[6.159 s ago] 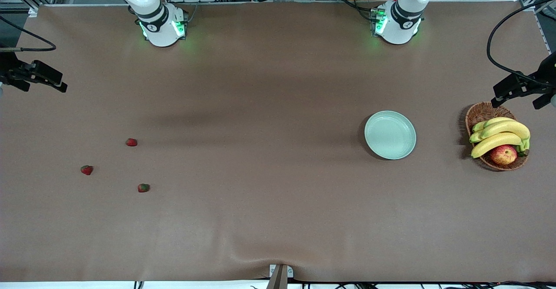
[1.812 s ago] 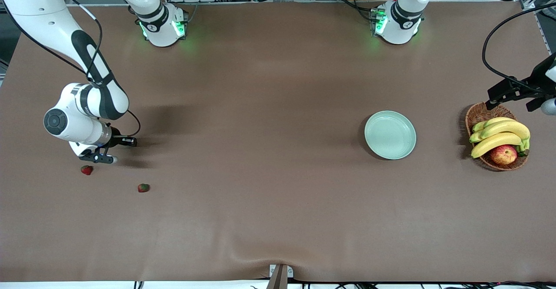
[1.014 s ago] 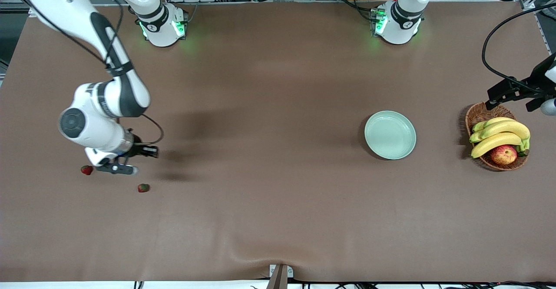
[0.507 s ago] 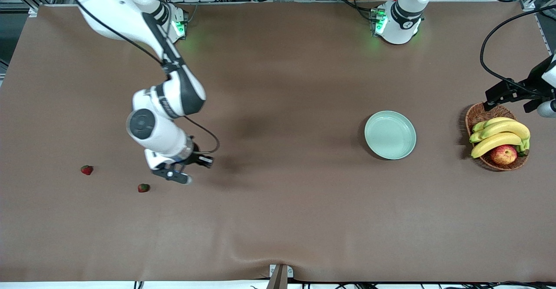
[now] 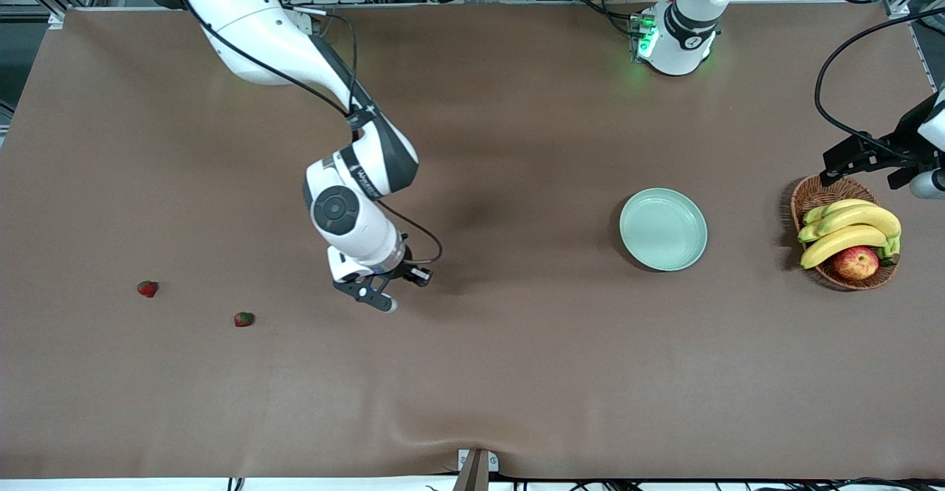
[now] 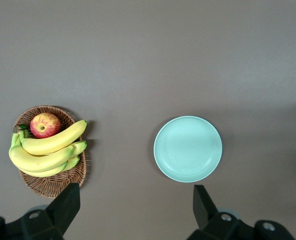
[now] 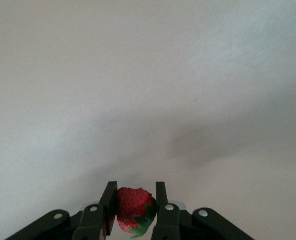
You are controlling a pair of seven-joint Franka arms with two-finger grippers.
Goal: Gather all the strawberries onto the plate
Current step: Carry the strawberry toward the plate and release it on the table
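- Right gripper point(image 5: 374, 293): pinched shut on one strawberry point(image 7: 134, 208), berry sits between the two finger pads, green cap showing at its lower edge in the right wrist view. Hangs over bare table, roughly mid-table.
- Key relation: plate point(image 5: 663, 229) lies from that gripper toward the left arm's end of the table and a bit farther from the front camera. Judged: carry is one long sideways run, then drop inside the rim.
- Plate is empty, nothing in it yet.
- Room: cloth between gripper and plate is bare, no obstacles on the path. Wicker basket point(image 5: 821, 194) w/ bananas point(image 5: 849, 229) and apple point(image 5: 856, 262) sits well apart from plate, further toward the left arm's end.
- Two other strawberries on the table, well apart from plate at the right arm's end: one point(image 5: 244, 319), one point(image 5: 148, 289).
- Left gripper point(image 6: 133, 212): jaws wide, holding nothing, waits up high over the basket side of the plate.
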